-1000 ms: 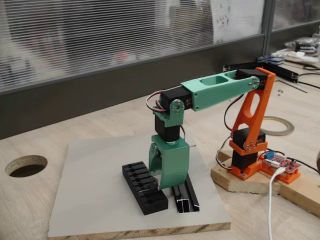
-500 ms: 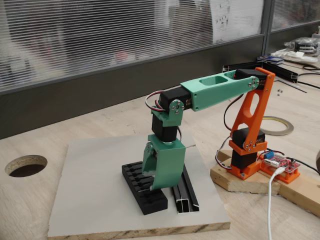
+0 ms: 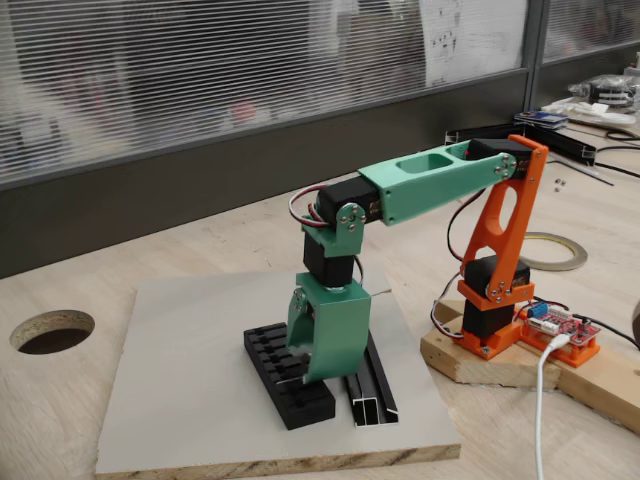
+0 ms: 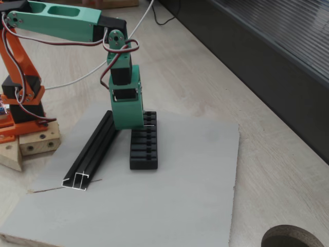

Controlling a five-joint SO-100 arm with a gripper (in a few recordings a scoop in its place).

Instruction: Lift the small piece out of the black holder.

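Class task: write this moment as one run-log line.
gripper: low over black holder | fingers: hidden | small piece: unseen | rail: beside holder

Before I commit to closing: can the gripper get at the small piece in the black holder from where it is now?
Probably yes. The gripper hangs right over the black holder with nothing between them; the rail lies clear to one side. The small piece itself is too hidden to confirm.

Even diffuse light, soft shadows, sharp
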